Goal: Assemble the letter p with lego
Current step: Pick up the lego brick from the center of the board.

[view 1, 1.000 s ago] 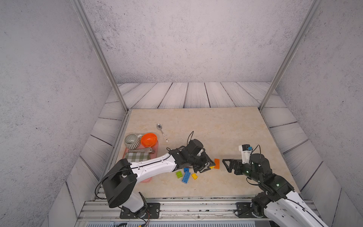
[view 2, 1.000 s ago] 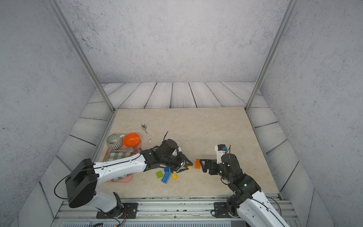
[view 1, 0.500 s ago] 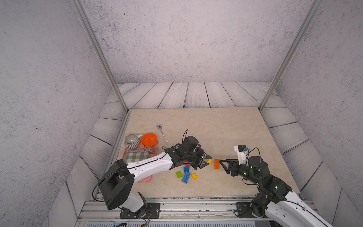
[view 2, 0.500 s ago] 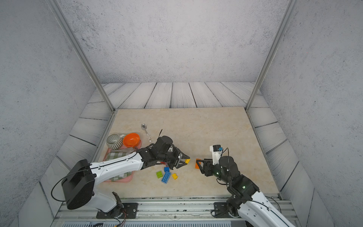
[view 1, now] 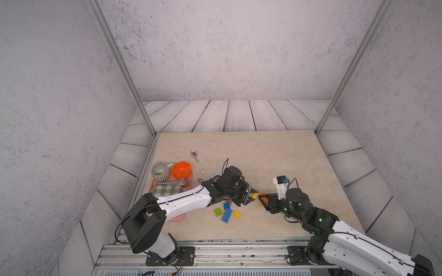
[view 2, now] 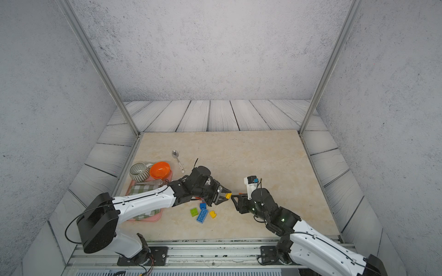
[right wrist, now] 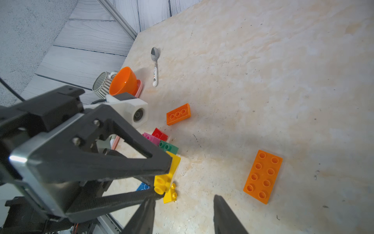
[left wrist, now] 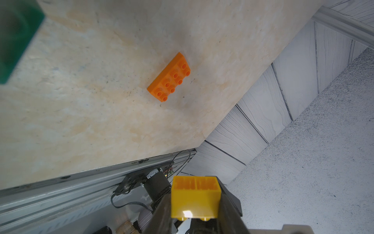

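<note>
Tray (view 1: pixel 191 178) holds cup (view 1: pixel 159 171), bowl (view 1: pixel 181 170) and checked cloth (view 1: pixel 167 190); spoon (right wrist: pixel 155 66) print too small to read; left jaws pinch a yellow brick (left wrist: pixel 195 199) over the counter (view 1: pixel 275 155), right jaws spread near the orange brick (right wrist: pixel 263 176).

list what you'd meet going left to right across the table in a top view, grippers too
striped cup → orange bowl → spoon → lime brick → long blue brick → loose yellow brick → held yellow brick in the left gripper → right gripper
</note>
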### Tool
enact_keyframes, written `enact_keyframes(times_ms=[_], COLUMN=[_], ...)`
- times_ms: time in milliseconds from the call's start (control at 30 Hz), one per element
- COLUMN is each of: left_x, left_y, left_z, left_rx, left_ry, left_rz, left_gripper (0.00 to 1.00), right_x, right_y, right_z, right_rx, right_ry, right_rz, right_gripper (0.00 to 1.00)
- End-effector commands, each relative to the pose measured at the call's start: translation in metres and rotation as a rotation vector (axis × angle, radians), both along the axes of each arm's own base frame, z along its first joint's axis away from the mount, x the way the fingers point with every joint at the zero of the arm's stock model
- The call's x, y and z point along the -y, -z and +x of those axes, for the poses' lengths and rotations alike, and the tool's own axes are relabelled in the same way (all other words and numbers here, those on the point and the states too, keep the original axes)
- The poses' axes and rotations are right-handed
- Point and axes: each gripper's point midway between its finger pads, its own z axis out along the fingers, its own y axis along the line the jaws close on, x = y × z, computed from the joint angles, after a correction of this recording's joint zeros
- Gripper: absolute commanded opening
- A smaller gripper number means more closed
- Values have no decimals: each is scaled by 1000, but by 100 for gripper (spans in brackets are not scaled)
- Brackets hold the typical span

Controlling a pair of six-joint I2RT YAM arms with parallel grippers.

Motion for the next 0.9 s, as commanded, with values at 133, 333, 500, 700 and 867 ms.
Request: enact_keyframes(times_ms=[133, 333, 500, 700, 867], left_x=[-3, -4, -7, -10, -10], left_y=[1, -1, -4, -4, -6], left_z=[6, 6, 5, 4, 4], left_rx=[11, 16, 24, 25, 25], left_ry=[-31, -35, -43, -46, -49], left_rz=[-12, -20, -20, -20, -26], left_gripper=[22, 22, 21, 21, 21], right_x=[-17, -25, -31, -33, -34], right_y=[-20, -16, -13, -11, -8], right_z=[11, 13, 15, 18, 20], right_rx=[26, 20, 14, 11, 6], right_ry=[34, 42, 53, 79, 95], right_rz=[61, 45, 36, 28, 23], right_gripper=[48, 44, 42, 35, 33])
